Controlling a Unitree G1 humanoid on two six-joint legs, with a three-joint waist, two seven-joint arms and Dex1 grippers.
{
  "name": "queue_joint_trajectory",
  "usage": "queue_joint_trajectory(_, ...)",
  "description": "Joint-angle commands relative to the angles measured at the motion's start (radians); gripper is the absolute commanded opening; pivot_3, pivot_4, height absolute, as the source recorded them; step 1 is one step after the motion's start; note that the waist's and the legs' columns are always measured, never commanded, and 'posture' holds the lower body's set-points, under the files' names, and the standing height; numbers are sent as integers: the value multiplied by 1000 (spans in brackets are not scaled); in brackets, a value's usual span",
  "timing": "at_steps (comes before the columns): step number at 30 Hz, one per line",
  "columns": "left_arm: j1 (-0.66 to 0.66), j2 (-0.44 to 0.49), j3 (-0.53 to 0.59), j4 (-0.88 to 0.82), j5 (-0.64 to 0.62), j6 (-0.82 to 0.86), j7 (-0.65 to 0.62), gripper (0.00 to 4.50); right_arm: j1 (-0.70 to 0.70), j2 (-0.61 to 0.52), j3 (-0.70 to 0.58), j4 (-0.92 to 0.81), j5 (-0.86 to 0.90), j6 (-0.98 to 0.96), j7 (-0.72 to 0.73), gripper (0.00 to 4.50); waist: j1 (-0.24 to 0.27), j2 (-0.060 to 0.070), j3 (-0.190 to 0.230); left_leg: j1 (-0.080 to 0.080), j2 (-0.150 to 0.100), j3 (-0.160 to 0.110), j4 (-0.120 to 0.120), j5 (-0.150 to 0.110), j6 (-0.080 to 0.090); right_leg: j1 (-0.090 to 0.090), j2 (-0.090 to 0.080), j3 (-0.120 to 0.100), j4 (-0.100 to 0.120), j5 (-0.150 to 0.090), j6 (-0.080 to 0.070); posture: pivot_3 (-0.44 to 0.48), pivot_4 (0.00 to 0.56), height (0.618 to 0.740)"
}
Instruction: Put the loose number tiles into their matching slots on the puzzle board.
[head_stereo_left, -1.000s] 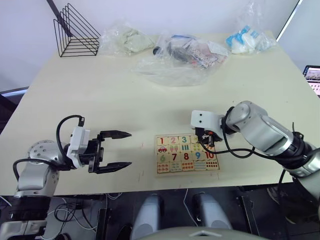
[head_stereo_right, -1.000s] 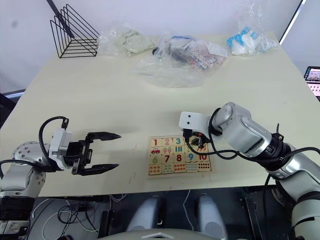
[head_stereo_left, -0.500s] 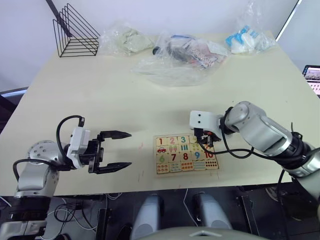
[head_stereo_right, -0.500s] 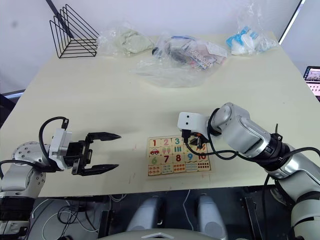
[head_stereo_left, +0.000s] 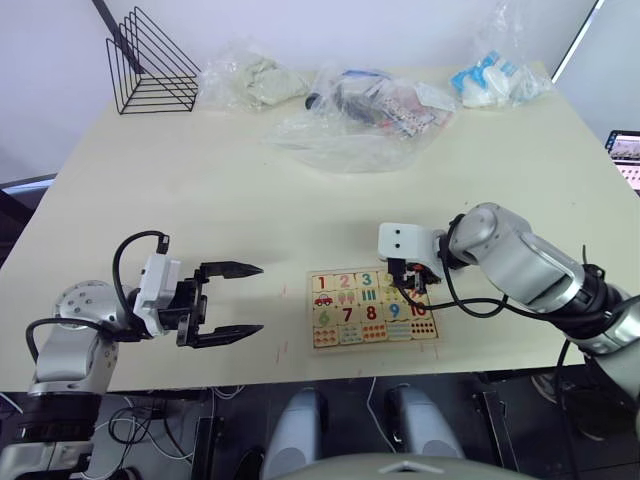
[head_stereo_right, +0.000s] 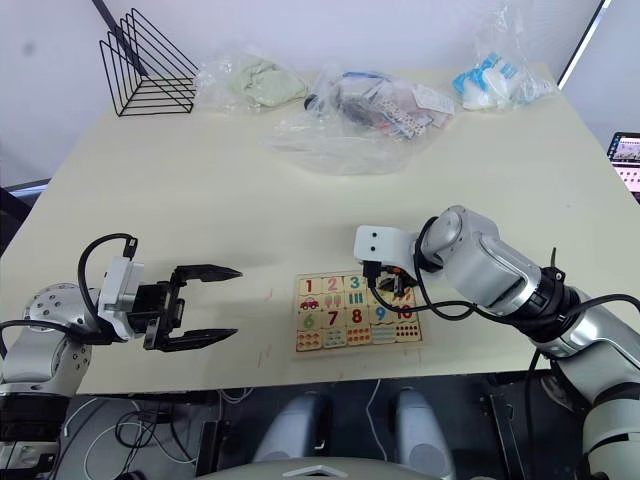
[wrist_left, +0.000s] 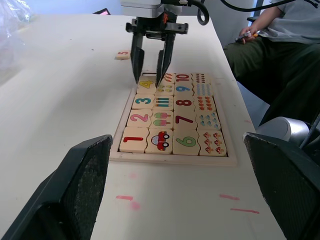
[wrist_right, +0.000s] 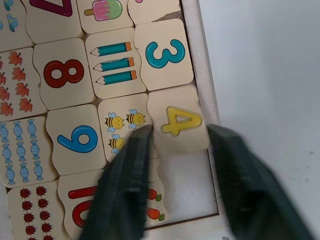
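The puzzle board (wrist_left: 170, 159) lies near the table's front edge, right of centre. Tiles 1 (wrist_left: 134, 139), 2 (wrist_left: 141, 118) and 3 (wrist_left: 144, 101) sit in the slots along its far edge. My right gripper (head_stereo_left: 407, 284) stands over the board's right end, its fingers (wrist_right: 125, 190) on either side of the yellow 4 tile (wrist_right: 181, 122), which rests in its slot. The end slot (wrist_right: 187, 190) beside it is bare. A loose 5 tile (wrist_left: 122, 55) lies on the table beyond the board. My left gripper (head_stereo_left: 258, 298) hovers open left of the board, holding nothing.
Clear plastic bags (head_stereo_left: 355, 115) with assorted contents lie across the back of the table, and a black wire rack (head_stereo_left: 150, 65) stands at the back left. A seated person (wrist_left: 292, 40) is beside the table's front edge.
My right gripper has edged slightly left over the board's right end. The left arm has not moved.
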Motion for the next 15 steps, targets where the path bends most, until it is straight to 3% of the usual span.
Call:
queue_joint_trajectory(1,0,-1,24,-25,-2,-6,-3,4500,-18,-13,-1,-18,-6,-10,7,3254,0,0,0,0,0,0,0,0,0,0,0,0,0,0,0,0,150,740)
queue_joint_trajectory(15,3,-4,26,-30,2,-6,0,4500,14,-51,-87,-21,46,-62,37,3254,0,0,0,0,0,0,0,0,0,0,0,0,0,0,0,0,150,740)
